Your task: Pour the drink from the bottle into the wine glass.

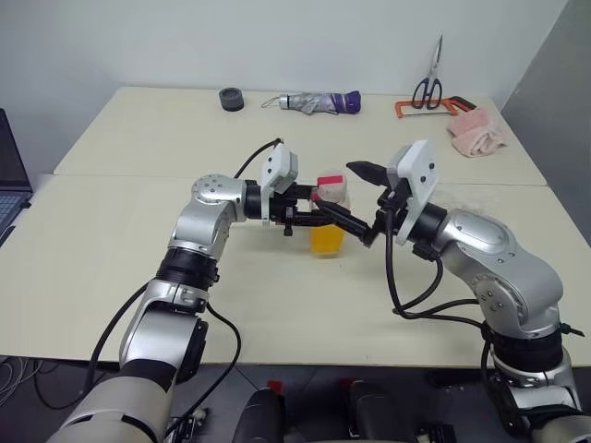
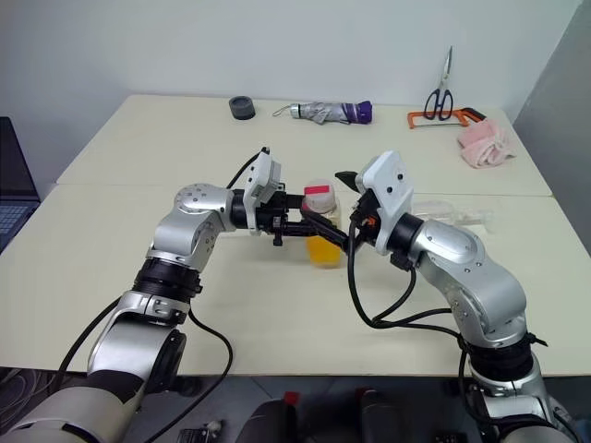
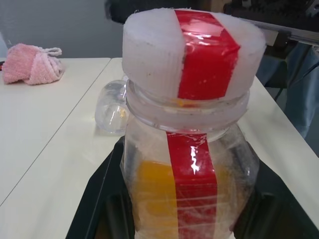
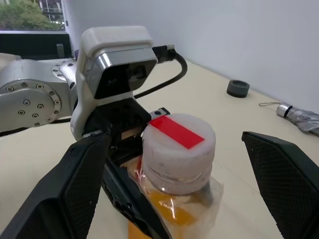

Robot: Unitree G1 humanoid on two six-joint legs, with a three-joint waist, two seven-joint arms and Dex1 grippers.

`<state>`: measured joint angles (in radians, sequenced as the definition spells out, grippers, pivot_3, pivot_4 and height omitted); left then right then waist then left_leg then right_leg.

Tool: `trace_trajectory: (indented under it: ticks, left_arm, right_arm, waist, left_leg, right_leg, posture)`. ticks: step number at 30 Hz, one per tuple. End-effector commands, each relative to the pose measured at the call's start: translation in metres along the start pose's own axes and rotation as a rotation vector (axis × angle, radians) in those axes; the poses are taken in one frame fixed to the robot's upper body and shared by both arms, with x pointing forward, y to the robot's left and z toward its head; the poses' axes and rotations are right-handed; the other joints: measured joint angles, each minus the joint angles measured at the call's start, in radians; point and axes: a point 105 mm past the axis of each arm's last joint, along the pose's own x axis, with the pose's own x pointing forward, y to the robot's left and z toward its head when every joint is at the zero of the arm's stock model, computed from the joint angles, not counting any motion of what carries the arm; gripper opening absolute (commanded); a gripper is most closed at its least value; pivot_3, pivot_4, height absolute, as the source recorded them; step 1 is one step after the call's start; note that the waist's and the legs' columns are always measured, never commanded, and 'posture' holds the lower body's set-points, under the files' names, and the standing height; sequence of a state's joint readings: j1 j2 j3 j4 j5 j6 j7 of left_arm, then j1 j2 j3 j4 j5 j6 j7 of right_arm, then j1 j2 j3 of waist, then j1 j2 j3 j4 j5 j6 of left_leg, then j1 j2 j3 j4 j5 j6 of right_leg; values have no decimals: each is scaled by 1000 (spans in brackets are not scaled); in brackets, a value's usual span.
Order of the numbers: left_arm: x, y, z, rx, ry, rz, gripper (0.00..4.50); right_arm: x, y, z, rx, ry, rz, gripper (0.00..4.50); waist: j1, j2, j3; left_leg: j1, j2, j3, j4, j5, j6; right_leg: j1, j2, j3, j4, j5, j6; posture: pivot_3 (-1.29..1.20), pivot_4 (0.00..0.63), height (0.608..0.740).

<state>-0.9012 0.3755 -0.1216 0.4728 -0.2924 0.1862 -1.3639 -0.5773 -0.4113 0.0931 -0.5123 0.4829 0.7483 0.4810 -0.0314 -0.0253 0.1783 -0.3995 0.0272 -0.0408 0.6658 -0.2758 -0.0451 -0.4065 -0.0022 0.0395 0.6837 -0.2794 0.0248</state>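
My left gripper (image 1: 323, 220) is shut on the body of the bottle (image 1: 330, 217) and holds it upright well above the table. The bottle is clear plastic with a red vertical stripe (image 3: 192, 169) and a white cap (image 4: 178, 144) crossed by a red band. The orange drink (image 1: 327, 240) fills its lower part. My right gripper (image 4: 174, 139) stands open, with one finger on each side of the cap and neither touching it. The wine glass (image 2: 452, 214) is on the table behind my right arm and seems to lie on its side; its bowl (image 3: 112, 107) shows past the bottle.
Along the far edge of the table (image 1: 111, 240) are a black roll (image 1: 231, 99), a folded umbrella (image 1: 319, 101), scissors (image 1: 428, 85), an orange tool (image 1: 416, 108) and a pink cloth (image 1: 477, 132). A laptop (image 1: 9, 175) sits at the far left.
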Motion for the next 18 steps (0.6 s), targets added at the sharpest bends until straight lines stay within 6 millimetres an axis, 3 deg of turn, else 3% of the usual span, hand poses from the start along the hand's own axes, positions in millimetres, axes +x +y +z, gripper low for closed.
trace_trajectory:
  ticks: [1, 12, 15, 18]
  left_arm:
    - [0, -1, 20, 75, -42, -8, 1870]
    - [1, -1, 19, 75, -41, -7, 1870]
    - [1, -1, 19, 76, -40, -6, 1870]
    - [1, -1, 19, 76, -40, -6, 1870]
  right_arm:
    - [3, 2, 11, -42, -43, 16, 4500]
    - [11, 1, 11, -36, -57, 18, 4500]
    - [12, 1, 11, -36, -62, 17, 3904]
    - [13, 1, 11, -45, -58, 20, 2864]
  waist:
    - [0, 0, 0]
    - [0, 0, 0]
    - [0, 0, 0]
    - [0, 0, 0]
  left_leg:
    - [0, 0, 0, 0, 0, 0]
    - [0, 0, 0, 0, 0, 0]
    - [0, 0, 0, 0, 0, 0]
    - [0, 0, 0, 0, 0, 0]
  right_leg:
    - [0, 0, 0, 0, 0, 0]
    - [0, 0, 0, 0, 0, 0]
    - [0, 0, 0, 0, 0, 0]
    - [0, 0, 0, 0, 0, 0]
  posture:
    - [0, 150, 740]
    - [0, 150, 740]
    - [0, 150, 740]
    - [0, 150, 740]
